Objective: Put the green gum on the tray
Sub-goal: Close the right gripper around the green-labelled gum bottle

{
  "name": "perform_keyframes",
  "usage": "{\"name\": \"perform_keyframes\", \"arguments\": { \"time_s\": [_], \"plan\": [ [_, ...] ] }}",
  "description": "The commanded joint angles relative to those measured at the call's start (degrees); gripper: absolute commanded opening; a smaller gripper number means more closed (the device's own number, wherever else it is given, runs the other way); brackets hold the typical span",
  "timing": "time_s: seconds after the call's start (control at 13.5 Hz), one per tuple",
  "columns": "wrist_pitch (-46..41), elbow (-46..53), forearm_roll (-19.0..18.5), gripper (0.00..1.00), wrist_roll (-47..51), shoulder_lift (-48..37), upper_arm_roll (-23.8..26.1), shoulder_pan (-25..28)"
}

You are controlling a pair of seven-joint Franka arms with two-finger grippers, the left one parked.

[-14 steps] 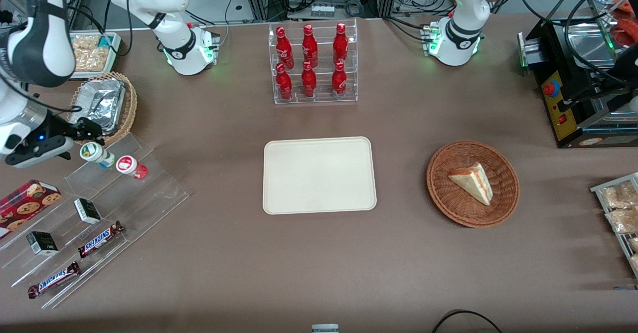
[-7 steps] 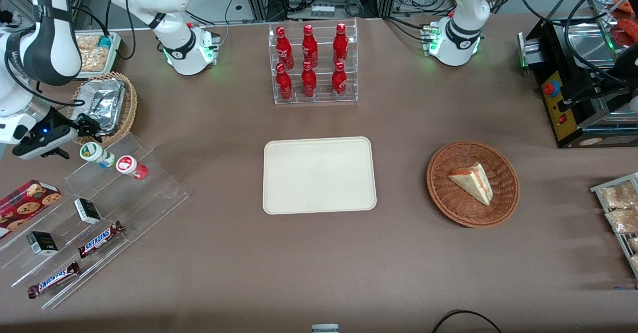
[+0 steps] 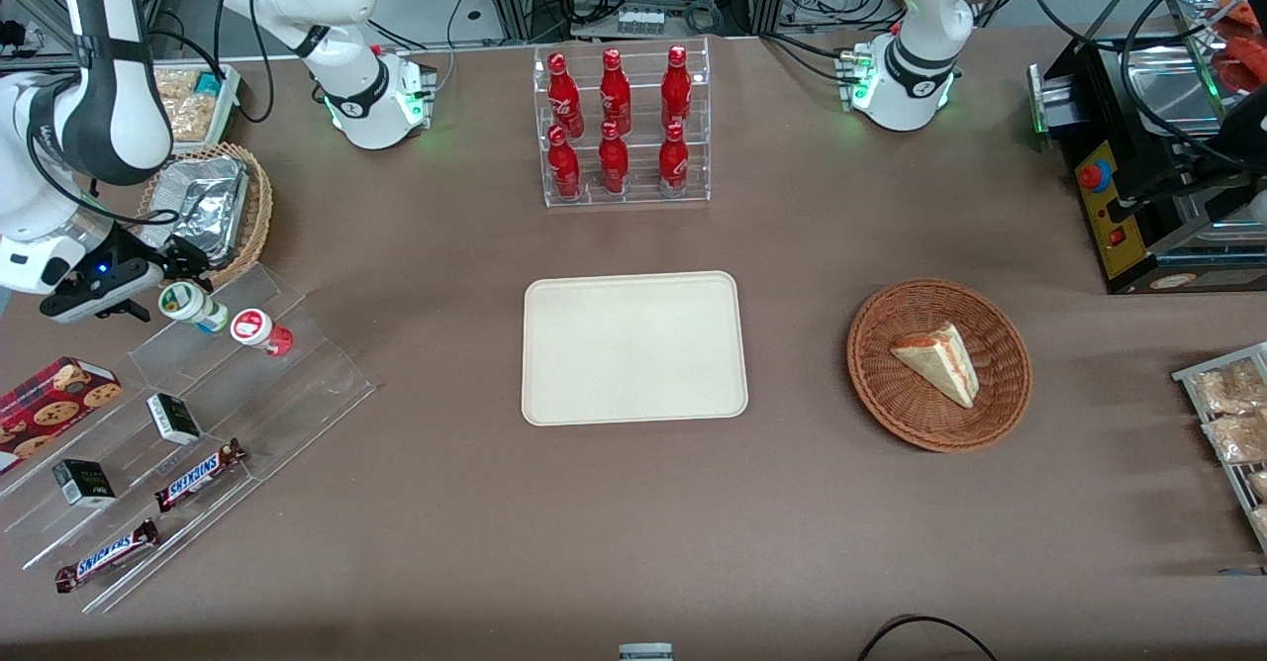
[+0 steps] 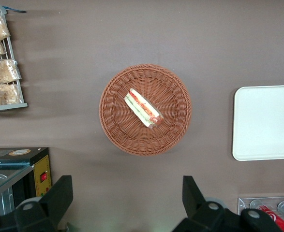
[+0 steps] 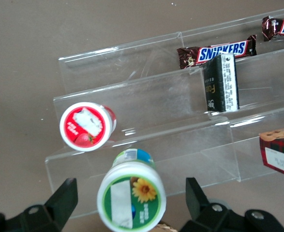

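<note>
**Lining up on the green gum, grab hasn't happened yet**

The end effector is hovering just above the small white green-lidded gum bottle, fingers spread apart either side of it. The bottle's sitting on the clear acrylic stepped rack, right beside its red-lidded twin. Next it probably needs to drop, squeeze, then carry over to the flat cream-beige rectangular tray, which is well apart mid-surface.
</note>
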Motion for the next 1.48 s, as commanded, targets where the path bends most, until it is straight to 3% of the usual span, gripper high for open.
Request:
{"name": "perform_keyframes", "arguments": {
  "time_s": [0.0,0.59,0.67,0.81,0.89,1.11,1.41],
  "plan": [
    [3.12,-0.52,1.24,0.99,-2.1,0.99,0.03,-0.42],
    [3.04,-1.57,1.33,0.98,-2.54,0.81,-0.06,-0.51],
    [2.95,-1.57,1.33,0.88,-2.8,0.81,-0.06,-0.51],
    [2.69,-1.49,1.33,0.17,-3.25,0.81,-0.14,-0.6],
    [2.69,-1.31,1.33,0.0,-3.33,0.55,-0.14,-0.6],
    [0.24,0.87,1.24,0.0,-3.25,0.2,0.03,-0.51],
    [-17.49,15.09,1.33,0.0,-2.02,0.9,0.56,0.8]
  ]
}}
